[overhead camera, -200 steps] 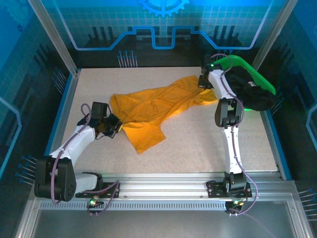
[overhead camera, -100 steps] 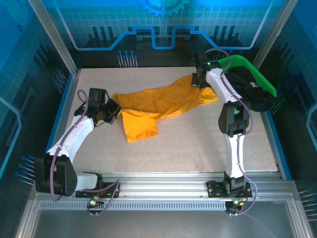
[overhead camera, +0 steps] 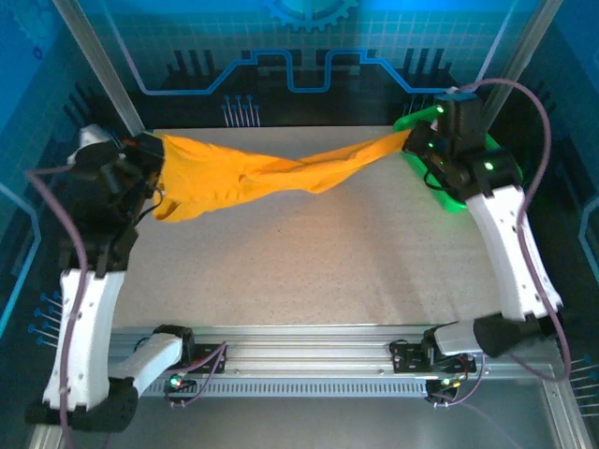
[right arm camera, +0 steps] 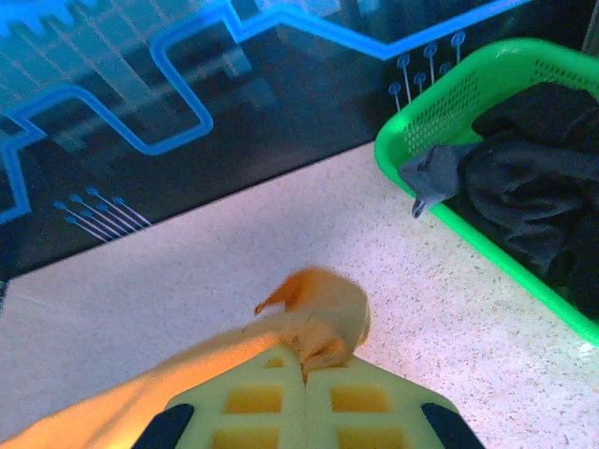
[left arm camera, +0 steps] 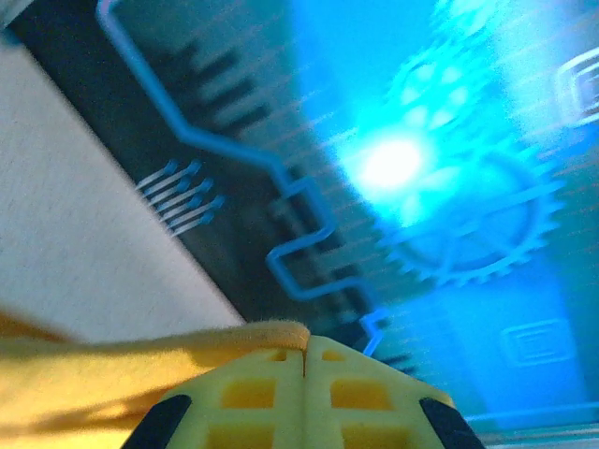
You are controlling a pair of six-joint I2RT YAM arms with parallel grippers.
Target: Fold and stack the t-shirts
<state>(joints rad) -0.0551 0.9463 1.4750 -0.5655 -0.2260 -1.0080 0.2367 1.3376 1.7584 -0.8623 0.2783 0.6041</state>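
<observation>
Both jaws clamp t-shirt point(overhead camera: 253, 173) over speckled table point(overhead camera: 328, 257); blue-lit walls point(overhead camera: 421, 37).

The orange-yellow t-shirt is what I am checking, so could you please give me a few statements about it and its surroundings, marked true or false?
1. The soft orange-yellow cloth t-shirt is stretched between the two arms. True.
2. The left fingers are open and hold nothing. False: they are shut on one end of the t-shirt.
3. The right fingers pinch its other end. True.
4. The green plastic basket holds a folded orange shirt. False: it holds dark clothes.
</observation>
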